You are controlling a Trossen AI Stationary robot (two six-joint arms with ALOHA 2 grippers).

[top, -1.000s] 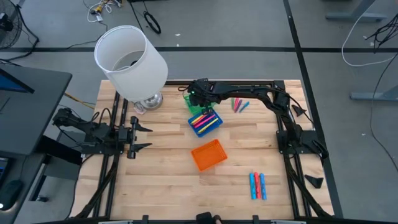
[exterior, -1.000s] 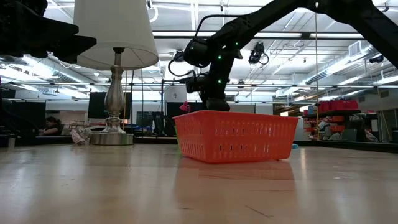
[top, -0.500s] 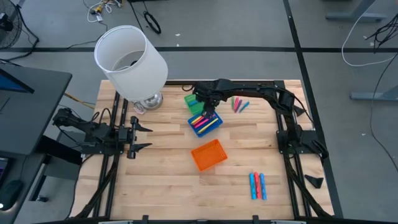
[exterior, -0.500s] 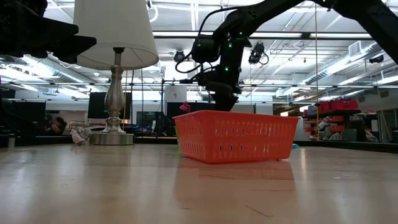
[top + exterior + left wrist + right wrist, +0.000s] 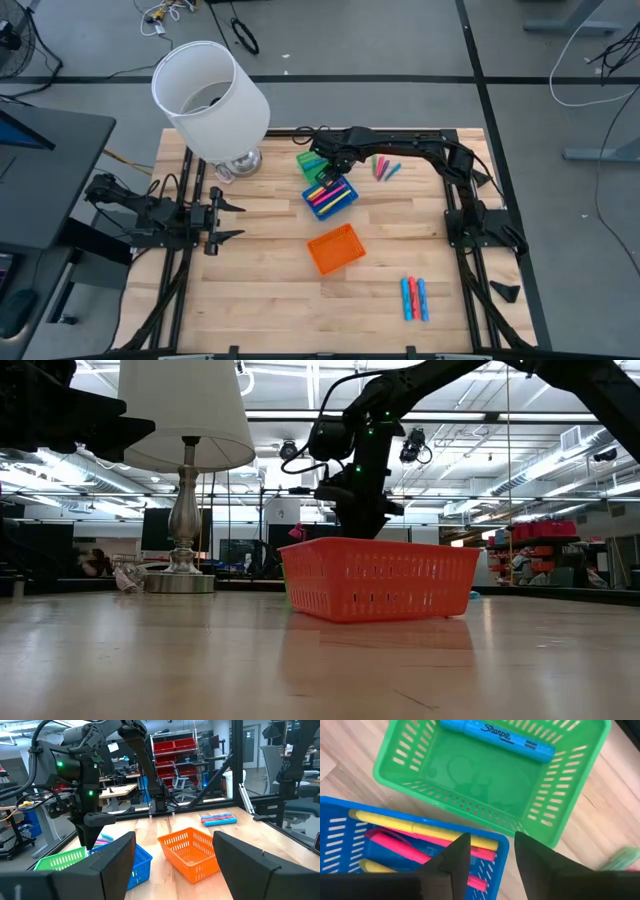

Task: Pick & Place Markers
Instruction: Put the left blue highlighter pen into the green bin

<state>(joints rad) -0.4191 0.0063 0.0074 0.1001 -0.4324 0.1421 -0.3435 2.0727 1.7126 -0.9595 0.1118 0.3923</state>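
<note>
My right gripper (image 5: 327, 168) hangs open and empty over the seam between the green tray (image 5: 490, 780) and the blue tray (image 5: 350, 845), fingers pointing down. One blue marker (image 5: 497, 739) lies flat on the green tray's floor. Yellow and pink markers (image 5: 420, 837) lie in the blue tray (image 5: 330, 195). A few loose markers (image 5: 385, 168) lie on the table at the far right, and three more (image 5: 415, 298) near the front right. My left gripper (image 5: 238, 221) waits open at the table's left side.
An orange tray (image 5: 335, 248) stands in the middle of the table, nearer than the blue one. A lamp with a white shade (image 5: 210, 95) stands at the far left corner, close to the green tray. Bare wood lies between the left gripper and the trays.
My right gripper has moved from above the green tray a short way toward the blue tray and the table's near edge, and its wrist has turned. It stays open. No marker or tray has visibly shifted.
</note>
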